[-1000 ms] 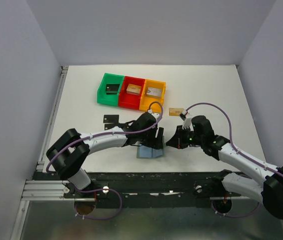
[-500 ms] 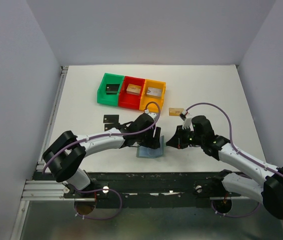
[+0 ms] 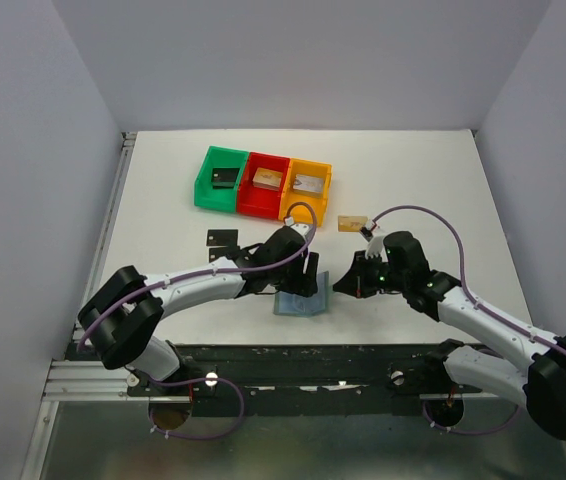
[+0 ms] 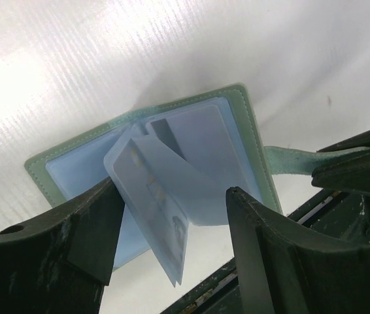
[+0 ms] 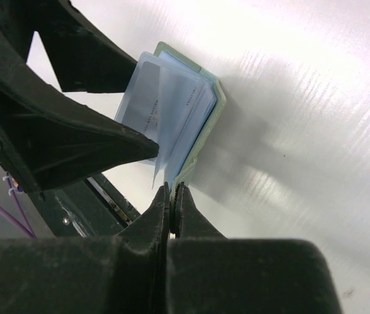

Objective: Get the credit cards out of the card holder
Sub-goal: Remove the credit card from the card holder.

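Holder (image 3: 301,303): grey-green, laid open on the table (image 3: 413,170) near its front edge, right side pulled up off the table, pale blue pockets turned up, placed between the two grippers. One pocket leaf (image 4: 149,196) is raised off the rest, and a pale card (image 5: 147,108) is seen through it.
Tab (image 4: 289,160): stretched out from the holder's right edge and clamped between the closed fingers of the right gripper (image 5: 172,190).
Left gripper (image 4: 172,196): jaws held apart, one finger (image 4: 74,242) on each side of the raised leaf; contact with the leaf cannot be told.
Black card (image 3: 222,239): laid on the table to the left, behind the left arm.
Tan card (image 3: 352,222): laid on the table behind the right gripper, near the orange bin (image 3: 306,185).
Green bin (image 3: 221,178), red bin (image 3: 264,180) and orange bin: set touching in a row further back, a small piece seen in each
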Tool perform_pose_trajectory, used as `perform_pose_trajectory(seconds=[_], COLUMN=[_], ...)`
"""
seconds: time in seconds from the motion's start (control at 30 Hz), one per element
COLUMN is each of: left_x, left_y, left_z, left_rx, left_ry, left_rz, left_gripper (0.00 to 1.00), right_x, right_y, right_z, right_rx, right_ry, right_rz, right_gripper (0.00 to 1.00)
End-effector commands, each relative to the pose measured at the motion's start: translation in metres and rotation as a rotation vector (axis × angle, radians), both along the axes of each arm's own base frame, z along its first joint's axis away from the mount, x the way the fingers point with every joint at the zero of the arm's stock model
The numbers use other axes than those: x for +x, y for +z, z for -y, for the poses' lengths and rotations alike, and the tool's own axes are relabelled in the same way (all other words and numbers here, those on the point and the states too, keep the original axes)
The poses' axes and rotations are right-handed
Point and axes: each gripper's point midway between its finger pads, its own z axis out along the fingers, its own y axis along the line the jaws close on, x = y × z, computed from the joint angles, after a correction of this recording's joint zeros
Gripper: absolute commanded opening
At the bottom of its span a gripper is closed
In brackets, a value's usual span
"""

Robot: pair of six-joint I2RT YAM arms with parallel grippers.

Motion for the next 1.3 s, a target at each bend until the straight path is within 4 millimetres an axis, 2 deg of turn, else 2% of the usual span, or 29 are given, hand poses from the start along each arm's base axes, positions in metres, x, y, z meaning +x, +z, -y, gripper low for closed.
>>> perform_pose_trajectory(seconds=[0.0, 0.3, 0.67, 0.93, 1.13, 1.27], left_x=[0.001, 0.002, -0.003, -0.002, -0.002, -0.002], left_y=[0.006, 0.003, 0.002, 0.005, 0.006, 0.004], left_z=[-0.014, -0.009, 0.010, 0.018, 0.018, 0.012], left_rx=[0.033, 0.034, 0.064, 0.072, 0.081, 0.099], left_ry=[0.034, 0.020, -0.045, -0.067, -0.073, -0.061], left_rz=[0.045, 0.031, 0.034, 0.038, 0.037, 0.045], left_gripper=[0.74, 0.73, 0.72, 0.72, 0.73, 0.73], right_x=[0.002, 0.000, 0.001, 0.002, 0.003, 0.002], right_y=[-0.002, -0.018, -0.029, -0.032, -0.033, -0.034], right_z=[0.006, 0.013, 0.020, 0.025, 0.026, 0.027], right_rx=[-0.026, -0.064, -0.111, -0.134, -0.142, -0.148], right_ry=[-0.027, -0.068, -0.121, -0.143, -0.151, -0.152], right_rz=[0.017, -0.034, -0.080, -0.083, -0.088, -0.088], right_gripper=[0.00, 0.00, 0.00, 0.05, 0.03, 0.02])
